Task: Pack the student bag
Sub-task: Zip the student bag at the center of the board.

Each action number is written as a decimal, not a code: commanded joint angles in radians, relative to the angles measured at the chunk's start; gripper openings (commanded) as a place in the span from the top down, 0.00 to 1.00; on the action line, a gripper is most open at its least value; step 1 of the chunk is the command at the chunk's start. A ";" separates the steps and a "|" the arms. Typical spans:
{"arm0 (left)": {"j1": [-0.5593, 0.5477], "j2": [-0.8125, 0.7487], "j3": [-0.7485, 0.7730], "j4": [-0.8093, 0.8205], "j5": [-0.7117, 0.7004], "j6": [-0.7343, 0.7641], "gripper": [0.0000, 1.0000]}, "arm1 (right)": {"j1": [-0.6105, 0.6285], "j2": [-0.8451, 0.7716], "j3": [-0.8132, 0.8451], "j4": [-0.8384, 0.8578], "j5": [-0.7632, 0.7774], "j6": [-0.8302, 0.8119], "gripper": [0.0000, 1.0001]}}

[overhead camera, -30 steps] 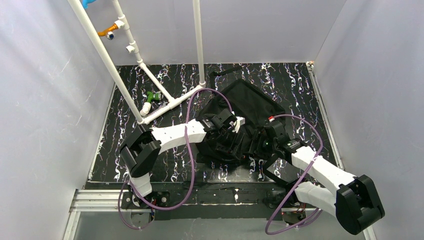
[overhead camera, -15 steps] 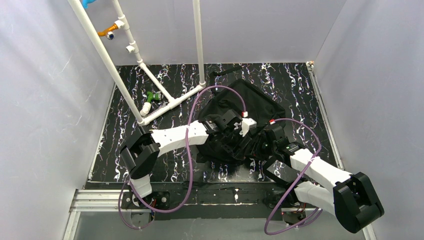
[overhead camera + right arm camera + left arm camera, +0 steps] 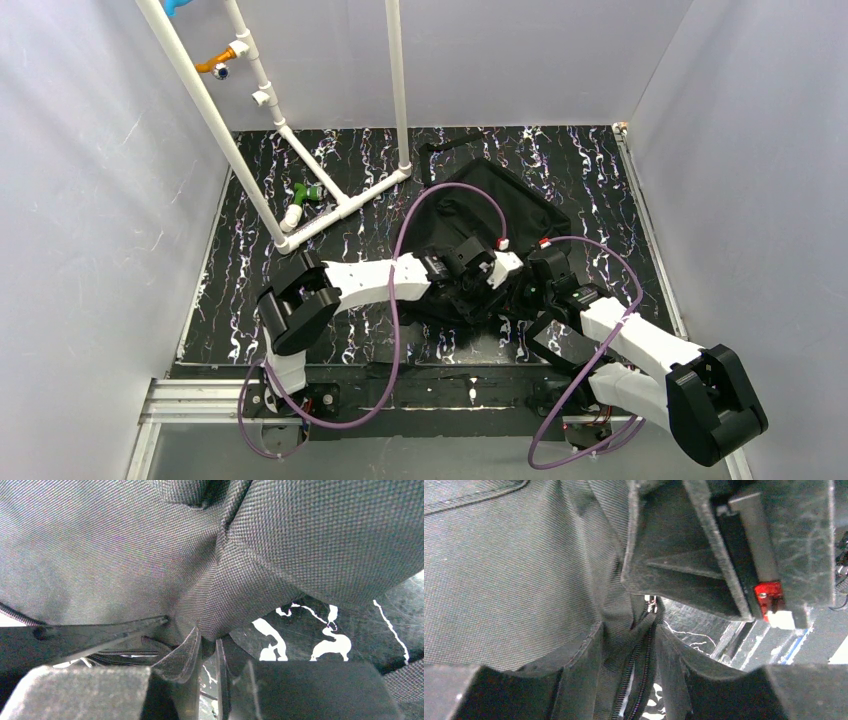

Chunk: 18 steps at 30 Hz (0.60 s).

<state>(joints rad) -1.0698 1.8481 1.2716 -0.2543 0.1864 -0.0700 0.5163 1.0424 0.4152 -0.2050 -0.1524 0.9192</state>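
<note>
Bag (image 3: pixel 505 200) opening, around the table's (image 3: pixel 290 330) middle: right gripper (image 3: pixel 207 652) pinches fabric; left gripper (image 3: pixel 624 692), jaws apart, straddles the zipper (image 3: pixel 640 655). Next, likely spreading the mouth.

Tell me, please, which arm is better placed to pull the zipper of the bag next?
Left. The zipper of the bag lies between the fingers of the left gripper. The right gripper pinches only plain fabric, so it seems better suited to holding the bag steady.
</note>
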 commanded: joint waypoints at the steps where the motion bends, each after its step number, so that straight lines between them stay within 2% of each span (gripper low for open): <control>1: -0.038 0.005 -0.028 0.025 -0.059 0.016 0.59 | -0.004 0.005 0.023 0.022 -0.026 0.003 0.87; 7: -0.044 -0.020 -0.052 0.020 -0.099 0.004 0.85 | -0.004 0.008 0.029 0.012 -0.006 0.005 0.99; 11: -0.044 -0.088 -0.079 0.002 -0.078 -0.022 0.99 | -0.004 0.000 0.047 -0.040 0.064 -0.004 0.99; 15: -0.044 -0.156 -0.115 -0.017 0.019 -0.087 1.00 | -0.032 0.005 0.087 -0.094 0.144 -0.045 0.99; 18: -0.043 -0.218 -0.177 -0.018 0.058 -0.131 1.00 | -0.102 0.031 0.125 -0.127 0.148 -0.114 0.99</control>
<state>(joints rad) -1.1076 1.7626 1.1702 -0.1600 0.1429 -0.1295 0.5022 1.0492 0.4706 -0.2676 -0.1406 0.9077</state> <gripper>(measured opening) 0.022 0.176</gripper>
